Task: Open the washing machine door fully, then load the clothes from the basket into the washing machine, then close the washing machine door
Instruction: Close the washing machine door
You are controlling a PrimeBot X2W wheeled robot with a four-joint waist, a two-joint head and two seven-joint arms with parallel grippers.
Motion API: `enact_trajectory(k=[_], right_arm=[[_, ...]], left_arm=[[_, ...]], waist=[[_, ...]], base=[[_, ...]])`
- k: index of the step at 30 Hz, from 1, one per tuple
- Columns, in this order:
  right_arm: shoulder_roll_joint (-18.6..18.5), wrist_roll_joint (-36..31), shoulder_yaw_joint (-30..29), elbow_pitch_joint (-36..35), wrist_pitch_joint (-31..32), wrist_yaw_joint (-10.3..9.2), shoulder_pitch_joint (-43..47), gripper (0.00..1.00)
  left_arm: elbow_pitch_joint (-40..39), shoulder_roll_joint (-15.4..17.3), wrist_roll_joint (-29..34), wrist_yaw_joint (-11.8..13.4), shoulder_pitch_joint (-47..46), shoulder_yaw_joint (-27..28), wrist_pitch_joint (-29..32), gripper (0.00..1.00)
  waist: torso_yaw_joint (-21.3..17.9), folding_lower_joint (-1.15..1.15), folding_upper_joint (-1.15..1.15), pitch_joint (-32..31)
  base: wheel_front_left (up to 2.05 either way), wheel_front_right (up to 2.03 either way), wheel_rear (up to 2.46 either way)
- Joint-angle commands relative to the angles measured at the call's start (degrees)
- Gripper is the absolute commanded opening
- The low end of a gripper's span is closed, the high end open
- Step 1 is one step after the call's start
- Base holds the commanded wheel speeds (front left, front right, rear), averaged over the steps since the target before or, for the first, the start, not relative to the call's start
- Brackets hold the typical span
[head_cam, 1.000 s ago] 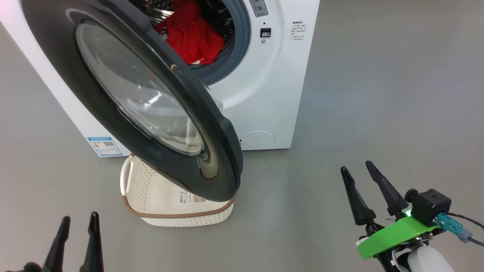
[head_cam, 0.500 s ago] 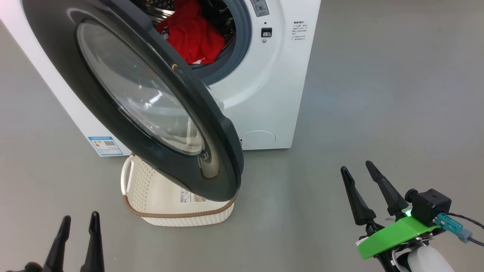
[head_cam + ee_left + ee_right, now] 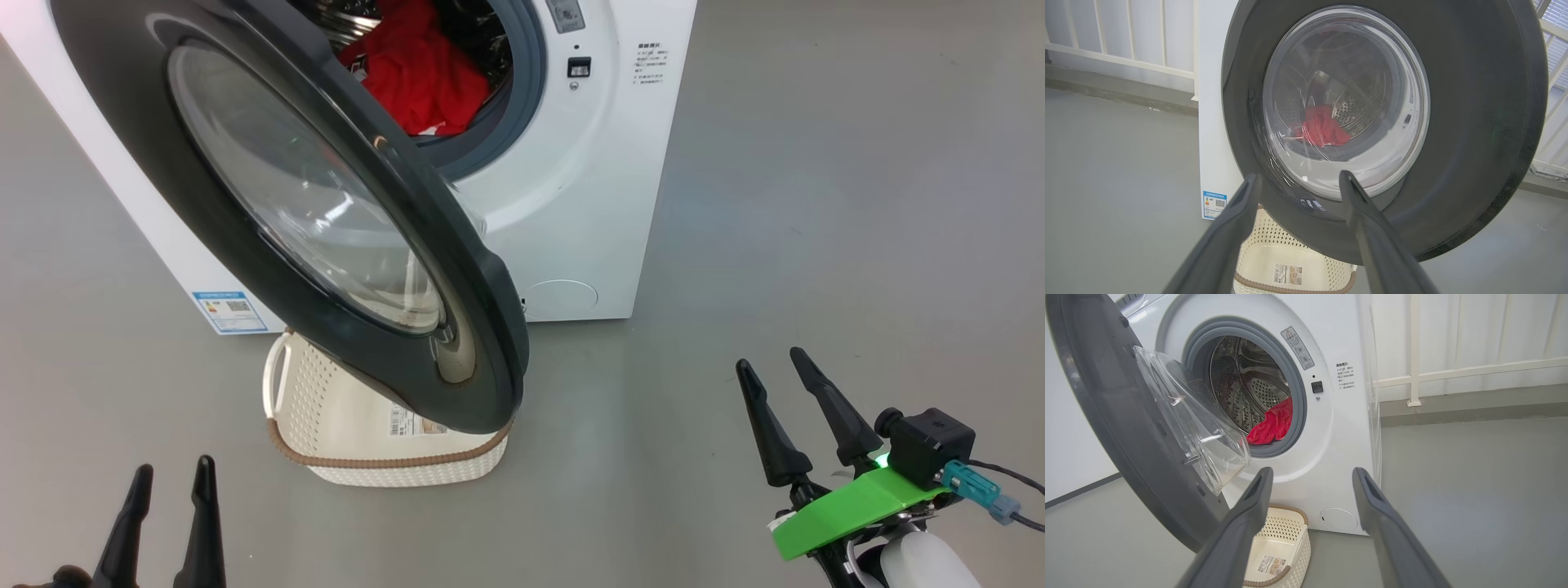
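Door (image 3: pixel 269 204) partway open, clothes (image 3: pixel 416 73) in drum

Shows door swung partway out from washer (image 3: pixel 588 204), overhanging basket (image 3: pixel 302 400) on floor. Finds clothes heaped red inside drum, at the front lip. Puts basket just before washer, label sticker on its bottom. Has left gripper (image 3: pixel 175 465) and right gripper (image 3: pixel 768 359) low, well apart from door, fingers spread, gripping nothing.

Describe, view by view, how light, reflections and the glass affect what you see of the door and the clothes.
Head view: soft, even light; pale reflections streak the glass of the washing machine door, while the clothes show vivid red, seen directly. Left wrist view: seen through that glass, the clothes look paler and hazy. Right wrist view: bright highlights glint on the door's glass; the clothes look sharp.
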Motion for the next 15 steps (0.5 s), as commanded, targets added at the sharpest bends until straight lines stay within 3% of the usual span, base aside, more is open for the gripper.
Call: enact_trajectory(k=[1,4,5,7,8,9,10,11,15], right_arm=[[-0.19,-0.47,1.06,-1.55,-0.26,0.09,-1.12,1.0],[-0.17,-0.44,1.16,-1.51,-0.26,0.09,-1.19,0.96],[-0.14,-0.42,1.19,-1.5,-0.26,0.09,-1.24,0.85],[-0.11,-0.39,1.2,-1.54,-0.26,0.09,-1.32,0.48],[-0.11,-0.37,1.22,-1.55,-0.26,0.09,-1.34,0.4],[-0.12,-0.35,1.23,-1.56,-0.26,0.09,-1.33,0.25],[-0.12,-0.35,1.23,-1.56,-0.26,0.09,-1.33,0.25],[-0.13,-0.31,1.23,-1.59,-0.26,0.09,-1.3,0.04],[-0.25,-0.15,1.34,-1.74,-0.26,0.09,-1.22,0.0]], left_arm=[[-1.66,0.67,0.26,-0.19,-2.39,1.99,-0.69,1.0],[-1.72,0.64,0.17,-0.19,-2.36,2.04,-0.69,1.0],[-1.76,0.62,0.16,-0.19,-2.34,2.08,-0.69,1.0],[-1.89,0.57,0.14,-0.19,-2.3,2.16,-0.69,1.0],[-1.94,0.54,0.12,-0.19,-2.28,2.16,-0.69,1.0],[-1.96,0.52,0.11,-0.19,-2.24,2.15,-0.69,1.0],[-1.96,0.52,0.11,-0.19,-2.24,2.15,-0.69,1.0],[-1.99,0.49,0.1,-0.19,-2.21,2.15,-0.69,1.0],[-2.09,0.4,-0.05,-0.19,-2.18,1.98,-0.69,1.0]], waist=[[0.06,0.0,0.0,0.0],[0.06,0.0,0.0,-0.02],[0.05,0.0,0.0,-0.03],[0.03,0.0,0.0,-0.06],[0.04,0.0,0.0,-0.11],[0.05,0.0,0.0,-0.18],[0.05,0.0,0.0,-0.18],[0.06,0.0,0.0,-0.23],[0.22,0.0,0.0,-0.32]], base=[[0.0,0.0,0.0],[0.0,0.0,0.0],[0.0,0.0,0.0],[0.0,0.0,0.0],[0.0,0.0,0.0],[0.0,0.0,0.0],[0.0,0.0,0.0],[0.0,0.0,0.0],[0.0,0.0,0.0]])
